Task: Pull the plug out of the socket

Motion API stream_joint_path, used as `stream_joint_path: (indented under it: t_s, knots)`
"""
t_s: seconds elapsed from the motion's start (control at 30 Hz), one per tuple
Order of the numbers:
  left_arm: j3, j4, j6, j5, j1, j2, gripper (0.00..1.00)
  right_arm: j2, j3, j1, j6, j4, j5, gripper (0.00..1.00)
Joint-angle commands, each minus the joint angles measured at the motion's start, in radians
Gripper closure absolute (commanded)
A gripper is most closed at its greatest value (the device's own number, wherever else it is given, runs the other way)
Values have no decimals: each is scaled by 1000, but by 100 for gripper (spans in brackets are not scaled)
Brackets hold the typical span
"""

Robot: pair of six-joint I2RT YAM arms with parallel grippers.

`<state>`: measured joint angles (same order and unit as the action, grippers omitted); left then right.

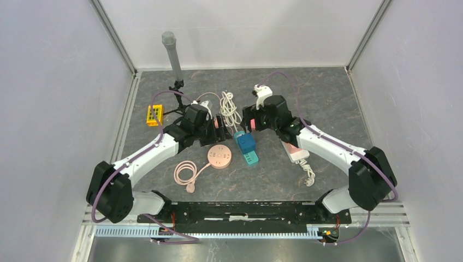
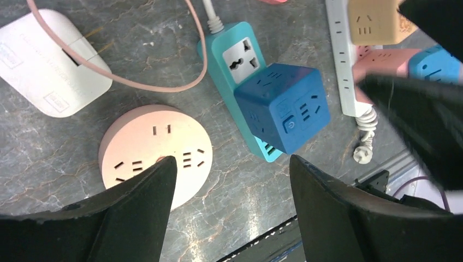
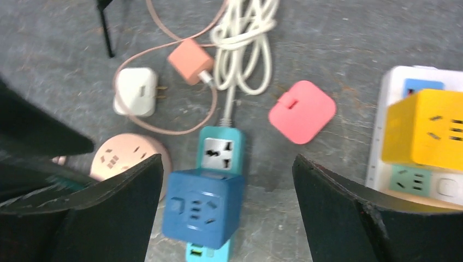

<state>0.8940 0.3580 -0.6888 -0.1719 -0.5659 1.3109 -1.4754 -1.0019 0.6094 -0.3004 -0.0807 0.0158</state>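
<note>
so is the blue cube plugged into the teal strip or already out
Plugged in: the blue cube sits flush on the teal strip, no gap visible. The left gripper and right gripper hang open above it.

Mid-bench (image 1: 327,93): power strip (image 1: 252,159), lying front to back. Plugged in on top of it, cube adapter (image 1: 247,143), toward the near end. Just left of the strip, round socket (image 1: 220,156); farther left and nearer the front, its coiled cord (image 1: 185,173). Behind the strip, bundled cord (image 1: 230,106) leading into its far end. To the right, partly beneath the right arm (image 1: 327,144), long power strip (image 1: 299,154). Far left, toward the back, small socket block (image 1: 154,114).
</note>
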Motion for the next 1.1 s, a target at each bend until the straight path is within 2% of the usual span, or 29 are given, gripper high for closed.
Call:
stream_joint_path:
  t_s: [0.0, 0.07, 0.3, 0.47, 0.57, 0.77, 1.0, 1.07]
  knots:
    - [-19, -17, -93, 74, 1, 22, 18, 38, 9, 129, 80, -55, -115, 8]
    - [-21, -22, -113, 84, 1, 43, 18, 34, 12, 176, 83, -93, -201, 6]
    - [-36, -55, -144, 118, 3, 57, 17, -7, 39, 242, 80, -136, -316, 3]
    - [-37, -81, -135, 80, 3, 81, 17, -57, 28, 245, 86, -128, -274, 3]
    - [-30, -106, -132, 45, 3, 106, 17, -83, 22, 245, 79, -124, -219, 8]
    - [13, -126, -123, 12, 3, 192, 21, -114, 22, 246, 34, -138, -195, 24]
    - [48, -182, -146, -12, 2, 271, 25, -66, 82, 247, -6, -99, -174, 58]
    - [43, -204, -161, -16, 0, 278, 26, -59, 83, 252, -17, -106, -168, 62]
